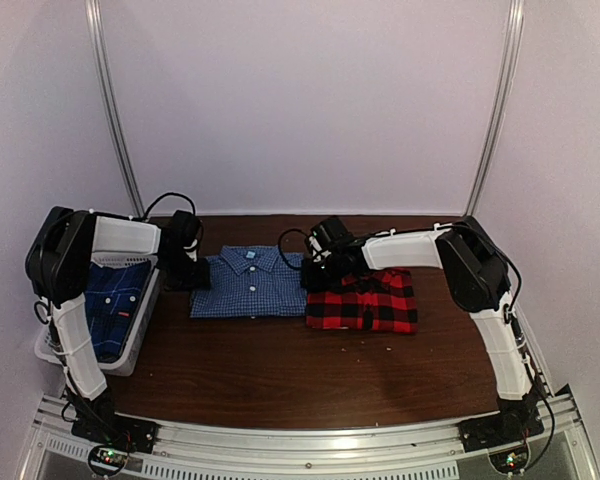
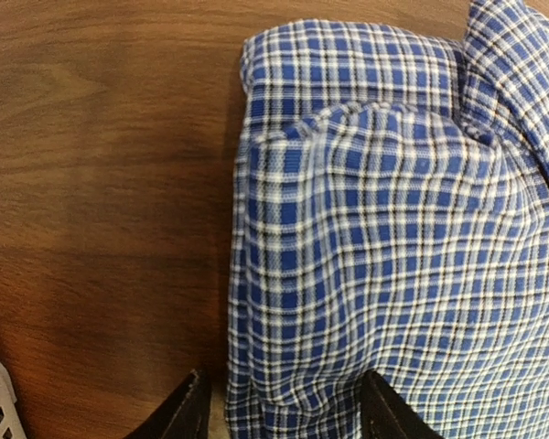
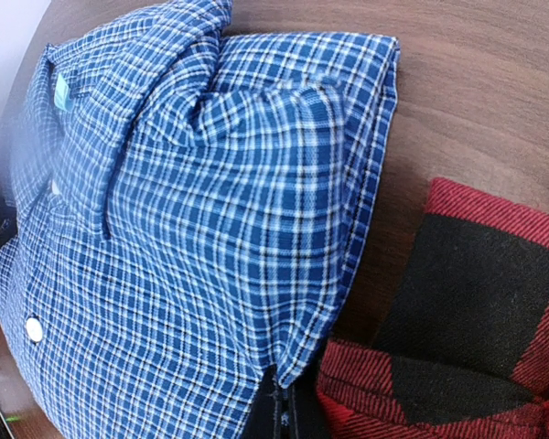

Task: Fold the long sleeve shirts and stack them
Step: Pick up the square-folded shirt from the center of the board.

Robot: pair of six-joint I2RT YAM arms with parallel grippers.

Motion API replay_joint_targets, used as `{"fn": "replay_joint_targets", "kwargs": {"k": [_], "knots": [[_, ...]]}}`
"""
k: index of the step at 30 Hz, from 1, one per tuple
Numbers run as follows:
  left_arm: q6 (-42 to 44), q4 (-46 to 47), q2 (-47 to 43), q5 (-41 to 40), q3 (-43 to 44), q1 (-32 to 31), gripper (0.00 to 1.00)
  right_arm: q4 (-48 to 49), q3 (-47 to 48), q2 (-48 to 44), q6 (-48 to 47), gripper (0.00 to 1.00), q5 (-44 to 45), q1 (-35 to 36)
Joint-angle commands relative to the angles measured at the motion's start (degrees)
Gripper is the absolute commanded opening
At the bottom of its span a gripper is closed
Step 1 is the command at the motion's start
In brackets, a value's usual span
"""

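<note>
**Both arms shown bent at the elbow, forearms directed inward.**
The left arm [image 1: 77,300] is raised from its base and its forearm is turned rightward; the left gripper [image 2: 284,413] is pointed downward, its fingers [image 2: 190,412] set apart. The right arm [image 1: 485,285] is mirrored leftward; the right gripper [image 3: 279,416] is lowered, jaws pressed together.

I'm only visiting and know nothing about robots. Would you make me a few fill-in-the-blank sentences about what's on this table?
1. Seen from above, the red shirt lies to the ___ of the blue shirt.
2. The basket with the dark shirt stands at the table's ___ edge.
3. The left gripper is open; the right gripper is ___.

Missing words: right; left; shut.
</note>
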Motion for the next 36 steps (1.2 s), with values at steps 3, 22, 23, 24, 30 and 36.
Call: {"fn": "replay_joint_targets", "kwargs": {"k": [3,22,23,24,30,36], "knots": [[0.1,2.2,1.6,6.5,0.8,0.4,0.51,-1.8,-0.6,-1.3,-0.4,0.00,-1.1,-0.1],[-0.5,0.1,-5.6,14.0,6.4,0.4,0.00,-1.9,6.4,-2.1,0.1,0.00,-2.6,1.7],[-0.4,-0.3,-6.2,13.8,6.8,0.4,0.00,-2.0,6.8,-2.3,0.1,0.00,-2.7,1.7],[-0.3,-0.6,-6.7,13.8,7.2,0.4,0.00,-2.2,7.2,-2.4,0.1,0.00,-2.7,1.7],[-0.1,-1.4,-10.3,14.3,8.0,0.4,0.00,-2.8,7.9,-4.6,0.0,0.00,-2.3,1.7],[-0.2,-1.8,-13.6,16.1,8.6,0.4,0.00,-4.1,8.5,-8.1,-0.6,0.00,-1.3,1.8]]}}
